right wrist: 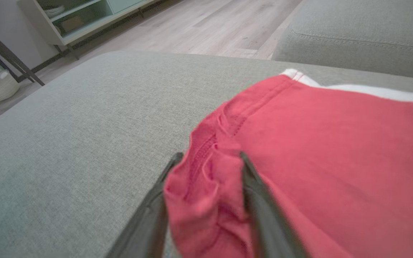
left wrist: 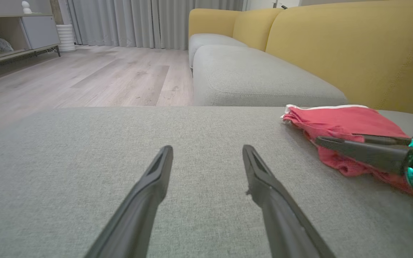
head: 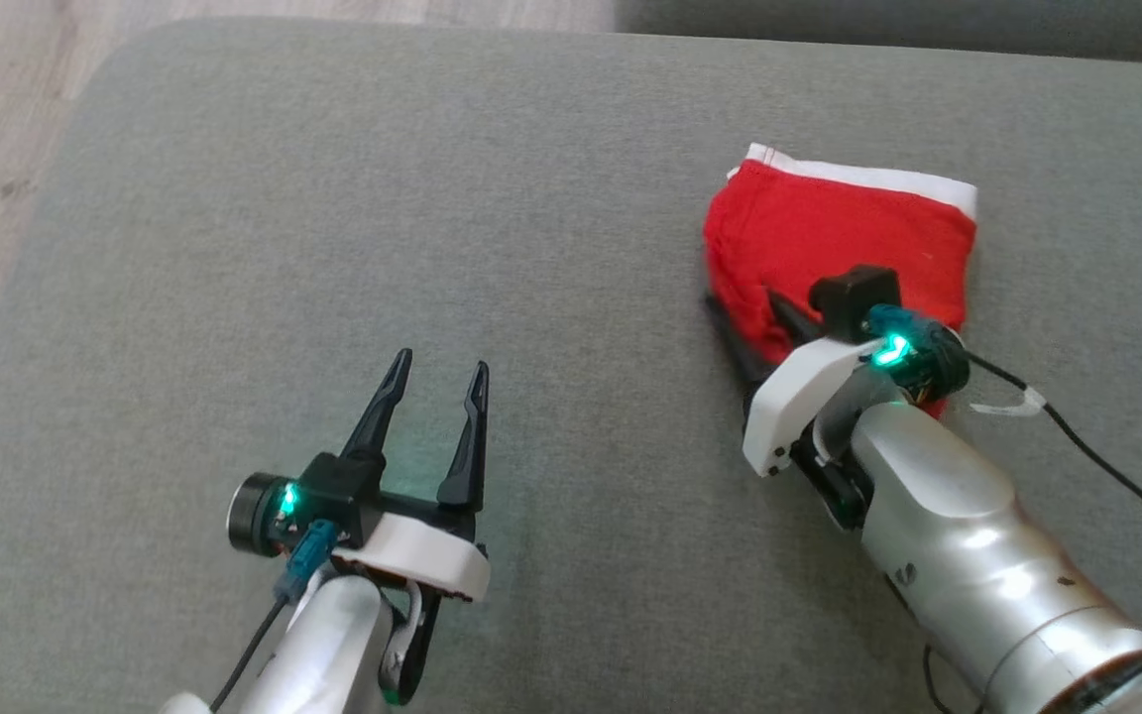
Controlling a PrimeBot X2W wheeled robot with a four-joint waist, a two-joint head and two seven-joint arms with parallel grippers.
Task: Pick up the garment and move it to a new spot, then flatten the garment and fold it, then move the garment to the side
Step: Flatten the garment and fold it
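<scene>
The garment (head: 829,238) is red with a white edge band, the cushion (head: 333,198) grey weave, the sofa back (left wrist: 353,46) mustard yellow, the floor (left wrist: 102,75) pale wood-grain.

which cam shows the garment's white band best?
Head view: the white band runs whole along the garment's far edge. Left wrist view catches a thin sliver; right wrist view crops it at the frame edge.

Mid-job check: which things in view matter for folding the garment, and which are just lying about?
Job: red cloth garment with white band; grey fabric cushion under it; right gripper, straddling a garment fold; left gripper, open, over bare cushion.
Lying about: yellow sofa backrest; pale shelf unit; white ribbed container; grey curtains.
</scene>
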